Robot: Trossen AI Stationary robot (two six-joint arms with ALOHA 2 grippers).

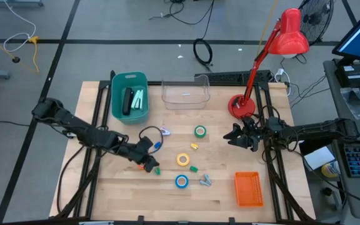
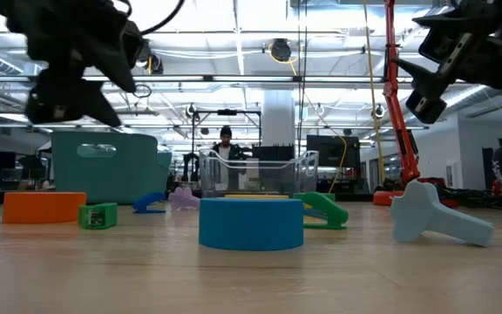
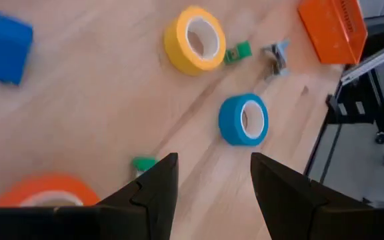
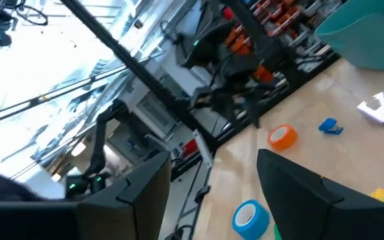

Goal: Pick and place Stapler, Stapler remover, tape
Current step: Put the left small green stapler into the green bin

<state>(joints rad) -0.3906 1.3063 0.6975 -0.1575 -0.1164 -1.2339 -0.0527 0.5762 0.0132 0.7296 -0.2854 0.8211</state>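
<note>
Four tape rolls lie flat on the wooden table: green [image 1: 200,131], yellow [image 1: 183,159], blue [image 1: 181,181] and orange [image 1: 147,165], the orange one partly under my left gripper. The left gripper [image 1: 145,153] hovers open above the table; its wrist view shows the orange roll [image 3: 45,192] beside its fingers, with the yellow roll [image 3: 193,40] and blue roll [image 3: 244,120] farther off. A dark stapler [image 1: 127,100] lies in the teal bin [image 1: 130,80]. A small blue remover-like piece [image 1: 158,145] and a pale purple one [image 1: 164,131] rest on the table. My right gripper [image 1: 239,134] waits open, raised near the lamp base.
A clear tub [image 1: 185,92] stands beside the teal bin at the far edge. A red desk lamp [image 1: 242,105] stands far right. An orange basket [image 1: 249,189] sits near right. Small green [image 1: 193,168], yellow [image 1: 194,146] and grey [image 1: 205,180] bits lie among the rolls.
</note>
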